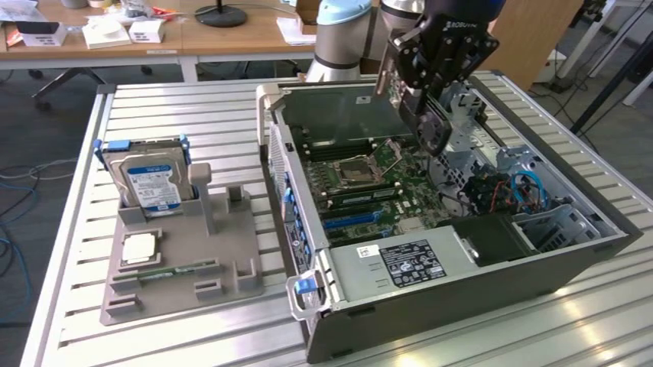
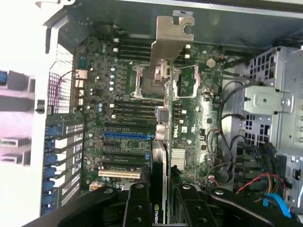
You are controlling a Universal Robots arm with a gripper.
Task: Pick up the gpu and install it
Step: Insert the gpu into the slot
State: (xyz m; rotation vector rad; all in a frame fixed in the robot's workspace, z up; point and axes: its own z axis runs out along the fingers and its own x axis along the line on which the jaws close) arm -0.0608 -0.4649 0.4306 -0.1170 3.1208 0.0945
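Above the open computer case (image 1: 479, 283), the gripper (image 1: 433, 107) is closed on the gpu (image 2: 161, 126), pinching the thin card edge-on between its fingers (image 2: 137, 205). Picking up looks done. Installing is not, since the card hangs clear over the green board (image 2: 118, 94), turned crossways to its slots (image 2: 128, 135) and not seated. It is dark and flat, with a silvery bracket (image 2: 171, 40) at the end away from the gripper. A hard drive (image 1: 153, 180) stands in a grey holder (image 1: 183, 260) on the counter (image 1: 173, 107).
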